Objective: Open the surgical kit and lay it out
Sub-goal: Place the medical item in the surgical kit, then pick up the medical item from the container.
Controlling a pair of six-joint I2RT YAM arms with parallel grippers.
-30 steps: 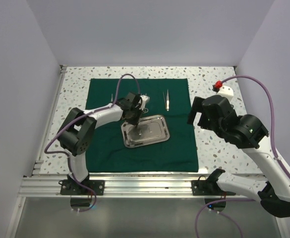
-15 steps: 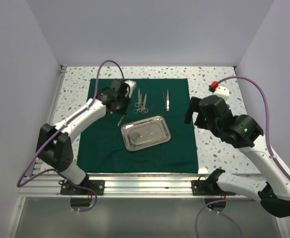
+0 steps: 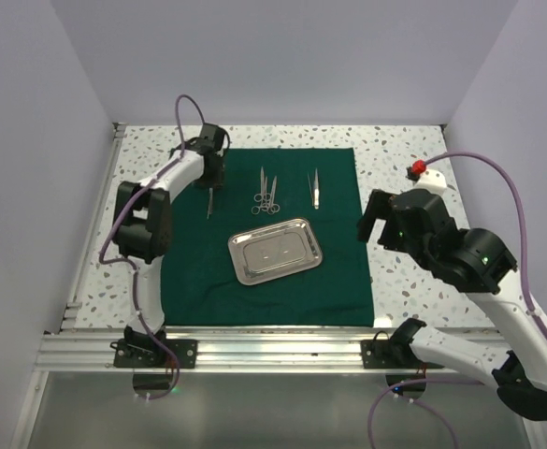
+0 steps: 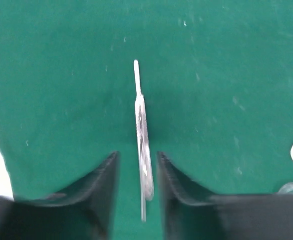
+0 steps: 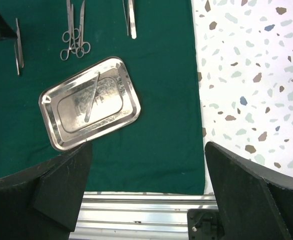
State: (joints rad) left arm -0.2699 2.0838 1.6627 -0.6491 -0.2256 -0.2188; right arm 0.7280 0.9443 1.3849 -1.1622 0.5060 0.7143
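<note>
The left gripper (image 4: 137,156) hovers over the far-left part of the dark green cloth (image 3: 338,271). Its jaws are narrowly parted on either side of a slim silver instrument (image 4: 141,140), which lies on the cloth unclamped. The right gripper (image 5: 147,146) hangs wide open near the cloth's right edge. One thin tool (image 5: 91,97) lies in the steel tray (image 5: 127,87). It looks light, stiff and slippery, and is probably best pinched mid-shaft.

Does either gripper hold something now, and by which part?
Nothing is held. The left gripper is open around a slim silver instrument lying on the green cloth; the right gripper is open, empty.
</note>
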